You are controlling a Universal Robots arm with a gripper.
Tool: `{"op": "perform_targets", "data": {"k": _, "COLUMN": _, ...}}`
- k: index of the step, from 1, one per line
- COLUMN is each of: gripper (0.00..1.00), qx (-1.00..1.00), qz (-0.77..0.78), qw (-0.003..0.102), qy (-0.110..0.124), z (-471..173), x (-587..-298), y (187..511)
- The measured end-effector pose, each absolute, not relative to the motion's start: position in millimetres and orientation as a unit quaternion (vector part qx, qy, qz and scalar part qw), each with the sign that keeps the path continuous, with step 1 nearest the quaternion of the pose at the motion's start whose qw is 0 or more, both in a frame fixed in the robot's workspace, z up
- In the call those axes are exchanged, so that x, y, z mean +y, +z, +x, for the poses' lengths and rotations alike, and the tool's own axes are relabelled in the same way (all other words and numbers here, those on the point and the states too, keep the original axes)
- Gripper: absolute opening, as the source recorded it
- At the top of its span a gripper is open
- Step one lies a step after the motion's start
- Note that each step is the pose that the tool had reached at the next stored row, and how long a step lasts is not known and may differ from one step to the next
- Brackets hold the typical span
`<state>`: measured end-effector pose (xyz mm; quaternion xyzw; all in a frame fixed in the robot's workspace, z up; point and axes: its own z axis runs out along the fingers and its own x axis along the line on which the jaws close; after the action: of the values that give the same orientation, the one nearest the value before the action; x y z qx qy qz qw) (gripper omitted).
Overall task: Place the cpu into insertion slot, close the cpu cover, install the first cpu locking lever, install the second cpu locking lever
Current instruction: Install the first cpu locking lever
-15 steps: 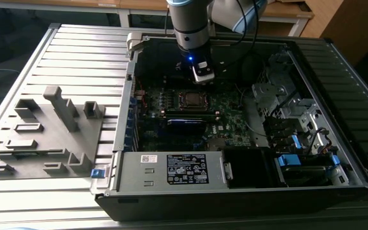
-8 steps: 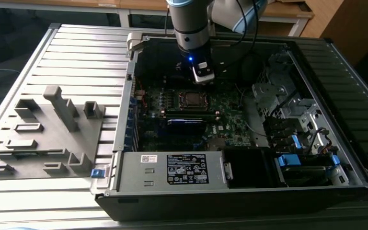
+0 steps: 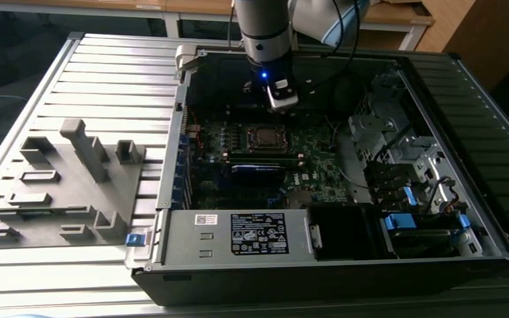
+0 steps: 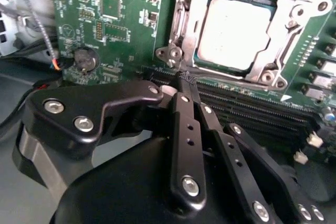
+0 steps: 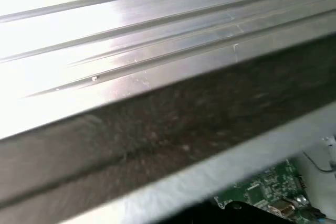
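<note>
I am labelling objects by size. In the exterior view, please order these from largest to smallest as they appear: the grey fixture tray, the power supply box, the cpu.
1. grey fixture tray
2. power supply box
3. cpu

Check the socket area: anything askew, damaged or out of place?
Nothing stands out. The cpu sits square in its socket with the cpu cover flat around it. The end effector is just off the socket's edge, fingers together, holding nothing.
</note>
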<state>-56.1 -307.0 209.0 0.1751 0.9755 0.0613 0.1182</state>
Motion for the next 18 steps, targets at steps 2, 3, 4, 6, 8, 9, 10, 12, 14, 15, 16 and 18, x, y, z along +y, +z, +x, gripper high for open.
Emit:
{"op": "perform_targets", "data": {"k": 2, "gripper": 0.11, "qx": 0.976, "qz": 0.175, "qw": 0.118, "qy": 0.061, "z": -56.1, "x": -307.0, "y": 213.9}}
{"op": "perform_targets", "data": {"k": 3, "gripper": 0.11, "qx": 0.976, "qz": 0.175, "qw": 0.118, "qy": 0.061, "z": -56.1, "x": -307.0, "y": 215.8}}
{"op": "perform_targets", "data": {"k": 4, "gripper": 0.11, "qx": 0.976, "qz": 0.175, "qw": 0.118, "qy": 0.061, "z": -56.1, "x": -307.0, "y": 216.7}}
{"op": "perform_targets", "data": {"k": 6, "gripper": 0.11, "qx": 0.976, "qz": 0.175, "qw": 0.118, "qy": 0.061, "z": -56.0, "x": -307.0, "y": 216.7}}
{"op": "perform_targets", "data": {"k": 8, "gripper": 0.11, "qx": 0.976, "qz": 0.175, "qw": 0.118, "qy": 0.061, "z": -56.0, "x": -307.0, "y": 216.7}}
{"op": "perform_targets", "data": {"k": 9, "gripper": 0.11, "qx": 0.976, "qz": 0.175, "qw": 0.117, "qy": 0.061, "z": -55.8, "x": -307.0, "y": 216.7}}
{"op": "perform_targets", "data": {"k": 10, "gripper": 0.11, "qx": 0.976, "qz": 0.175, "qw": 0.112, "qy": 0.06, "z": -55.6, "x": -307.0, "y": 216.6}}
{"op": "perform_targets", "data": {"k": 12, "gripper": 0.11, "qx": 0.978, "qz": 0.176, "qw": 0.098, "qy": 0.054, "z": -55.4, "x": -306.7, "y": 216.4}}
{"op": "perform_targets", "data": {"k": 14, "gripper": 0.11, "qx": 0.98, "qz": 0.176, "qw": 0.082, "qy": 0.046, "z": -55.2, "x": -306.6, "y": 216.1}}
{"op": "perform_targets", "data": {"k": 15, "gripper": 0.11, "qx": 0.981, "qz": 0.176, "qw": 0.075, "qy": 0.043, "z": -55.1, "x": -306.5, "y": 216.1}}
{"op": "perform_targets", "data": {"k": 16, "gripper": 0.11, "qx": 0.981, "qz": 0.176, "qw": 0.067, "qy": 0.038, "z": -55.0, "x": -306.5, "y": 216.0}}
{"op": "perform_targets", "data": {"k": 18, "gripper": 0.11, "qx": 0.983, "qz": 0.176, "qw": 0.053, "qy": 0.03, "z": -55.0, "x": -306.4, "y": 215.8}}
